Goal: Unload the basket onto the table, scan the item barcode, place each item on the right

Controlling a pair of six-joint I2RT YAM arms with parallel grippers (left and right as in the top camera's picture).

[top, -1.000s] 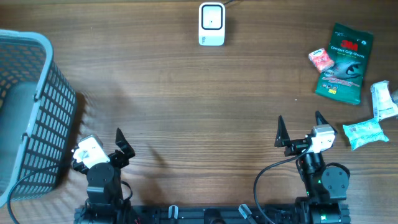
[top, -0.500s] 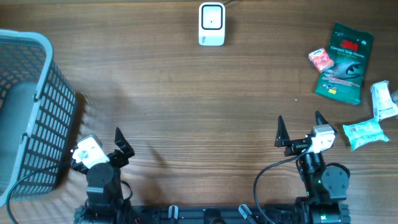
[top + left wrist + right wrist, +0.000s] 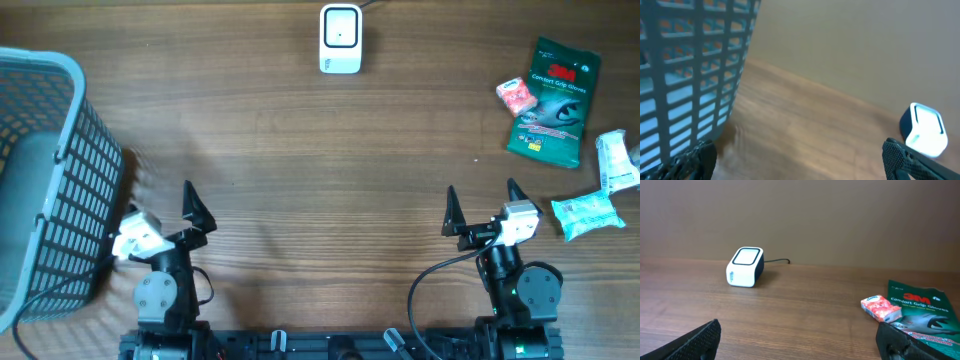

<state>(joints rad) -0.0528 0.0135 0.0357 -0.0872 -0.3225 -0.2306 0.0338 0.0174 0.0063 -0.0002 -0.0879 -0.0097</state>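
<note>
Beside the basket (image 3: 85,190), the left fingers (image 3: 190,200) stand wide and empty. The scanner (image 3: 340,38) sits far centre. The right fingers (image 3: 451,208) gape empty. Only overhead shows white packets (image 3: 590,213) right of the glove pack (image 3: 553,100) on the desk (image 3: 300,180).

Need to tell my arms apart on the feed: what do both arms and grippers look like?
They look alike: black jointed bodies, a white camera block at each wrist, a thin black cable looping off it. The left gripper and right gripper each have two black, pointed fingers.
</note>
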